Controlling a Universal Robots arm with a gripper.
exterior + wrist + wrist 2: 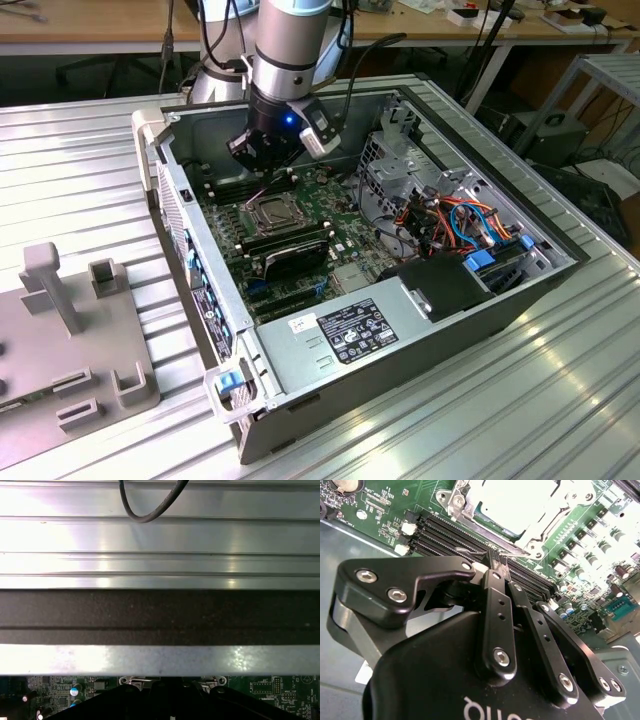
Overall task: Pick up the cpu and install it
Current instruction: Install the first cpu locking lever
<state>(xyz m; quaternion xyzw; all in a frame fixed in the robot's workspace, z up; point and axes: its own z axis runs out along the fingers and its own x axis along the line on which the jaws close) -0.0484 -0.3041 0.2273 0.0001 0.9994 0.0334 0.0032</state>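
Fingers (495, 572) of the gripper (500, 565) are pressing together at their tips with nothing between them, so the pincer is closed and empty. In the second wrist view those tips are hanging just above the edge of the socket frame (470, 510), beside the rows of memory slots (440, 535).

In the exterior view the gripper (268, 172) is sitting over the motherboard (300, 215) inside the open computer case (400, 330), at about eleven o'clock from the socket. The cpu (270, 212) is lying flat in that socket; in the second wrist view the cpu (515, 500) is showing as a pale square plate inside the metal frame, which is looking unlatched with its lever (535, 532) running along one side. Whether the chip is fully seated I cannot tell. By that look, the chip is already resting in place and the arm is working at the frame or lever.

As a judgement, the chip is light, thin and stiff, with a smooth top that is likely slippery under metal pads. Its underside contacts and the socket pins are fragile, so it is best taken by two opposite edges, kept level, and never pushed down.

The first wrist view is looking across the case wall (160, 657) to the ribbed metal table (160, 535), with a black cable (150, 510) looping above.
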